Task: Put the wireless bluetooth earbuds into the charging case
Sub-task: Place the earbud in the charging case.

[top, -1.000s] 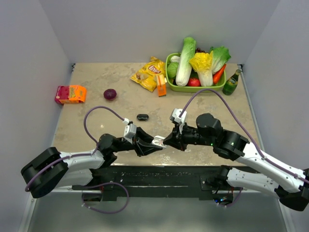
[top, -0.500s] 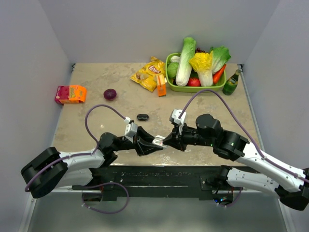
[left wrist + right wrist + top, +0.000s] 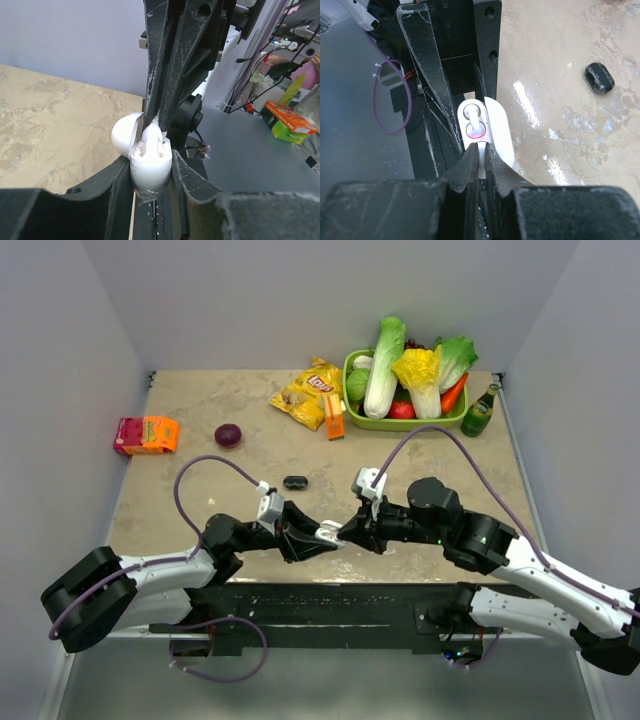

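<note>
While both arms stay locked in the pose of a second ago, only the purple cable loop over the left arm sits slightly differently; the two tools have not shifted. The surface (image 3: 200, 470) is walled on three sides. Its far right corner is filled by the green basket (image 3: 352, 390) of vegetables, with the chip bag (image 3: 308, 390) just beside it and the orange box (image 3: 147, 434) close to the left wall. Bare marble lies between that far clutter and the tools, which meet close to the near edge, just above the arms' black base rail. The black case (image 3: 295, 482) lies alone on the surface beyond them, well apart from both.

The left tool (image 3: 150, 165) is clenched on the white charging case (image 3: 150, 175), whose lid stands open. The right tool (image 3: 479, 155) is nearly closed, pinching a white earbud (image 3: 151, 135) at the mouth of that case, touching it; a red light glows inside.
</note>
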You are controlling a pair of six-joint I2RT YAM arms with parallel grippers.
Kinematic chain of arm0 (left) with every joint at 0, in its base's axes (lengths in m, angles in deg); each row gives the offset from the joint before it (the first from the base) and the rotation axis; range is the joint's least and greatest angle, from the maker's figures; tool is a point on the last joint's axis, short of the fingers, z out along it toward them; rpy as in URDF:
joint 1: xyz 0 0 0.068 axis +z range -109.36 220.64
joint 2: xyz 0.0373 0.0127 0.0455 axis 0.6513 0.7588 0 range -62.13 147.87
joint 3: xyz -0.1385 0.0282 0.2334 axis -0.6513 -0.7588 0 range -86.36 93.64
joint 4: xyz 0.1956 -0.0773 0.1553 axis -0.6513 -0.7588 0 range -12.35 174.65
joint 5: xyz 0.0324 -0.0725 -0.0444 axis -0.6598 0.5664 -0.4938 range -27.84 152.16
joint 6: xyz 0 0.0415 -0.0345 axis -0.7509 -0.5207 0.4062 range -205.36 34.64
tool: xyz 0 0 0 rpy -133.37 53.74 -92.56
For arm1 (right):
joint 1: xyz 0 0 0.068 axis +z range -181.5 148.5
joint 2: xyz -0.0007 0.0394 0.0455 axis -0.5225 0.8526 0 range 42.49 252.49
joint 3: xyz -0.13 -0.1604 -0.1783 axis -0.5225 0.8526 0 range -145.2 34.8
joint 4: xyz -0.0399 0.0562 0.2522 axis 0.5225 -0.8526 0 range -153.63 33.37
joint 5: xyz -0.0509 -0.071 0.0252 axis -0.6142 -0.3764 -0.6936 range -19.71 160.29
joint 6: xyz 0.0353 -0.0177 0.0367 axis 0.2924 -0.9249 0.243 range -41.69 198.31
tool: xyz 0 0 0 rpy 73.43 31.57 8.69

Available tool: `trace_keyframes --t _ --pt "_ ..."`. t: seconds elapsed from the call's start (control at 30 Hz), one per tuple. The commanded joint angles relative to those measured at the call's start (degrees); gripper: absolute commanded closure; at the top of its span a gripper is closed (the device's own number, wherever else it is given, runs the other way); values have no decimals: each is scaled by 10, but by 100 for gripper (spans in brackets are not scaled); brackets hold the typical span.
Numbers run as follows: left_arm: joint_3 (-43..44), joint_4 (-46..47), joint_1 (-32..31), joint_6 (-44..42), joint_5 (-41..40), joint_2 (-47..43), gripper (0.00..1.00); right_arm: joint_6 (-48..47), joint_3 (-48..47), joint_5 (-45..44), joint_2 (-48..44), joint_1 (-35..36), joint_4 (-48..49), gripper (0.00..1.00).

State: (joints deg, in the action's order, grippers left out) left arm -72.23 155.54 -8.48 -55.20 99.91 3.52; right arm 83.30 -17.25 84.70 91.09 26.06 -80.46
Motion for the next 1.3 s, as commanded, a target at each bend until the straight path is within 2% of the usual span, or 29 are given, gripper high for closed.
trace_keyframes --t 0.0,0.43,0.8,1.0,1.27 --pt "34 348 3 18 17 -19 100 -19 -14 -28 -5 1 -22 100" --pt "41 376 2 39 34 -3 100 -22 -16 -46 -20 2 -24 100" --pt "51 378 3 63 79 -1 100 -26 -16 -35 -36 1 -13 100" --pt "66 373 3 54 86 -8 100 -23 -56 -11 -48 1 -18 100" --pt "127 310 3 29 112 -17 100 -46 -139 2 -32 1 -49 100"
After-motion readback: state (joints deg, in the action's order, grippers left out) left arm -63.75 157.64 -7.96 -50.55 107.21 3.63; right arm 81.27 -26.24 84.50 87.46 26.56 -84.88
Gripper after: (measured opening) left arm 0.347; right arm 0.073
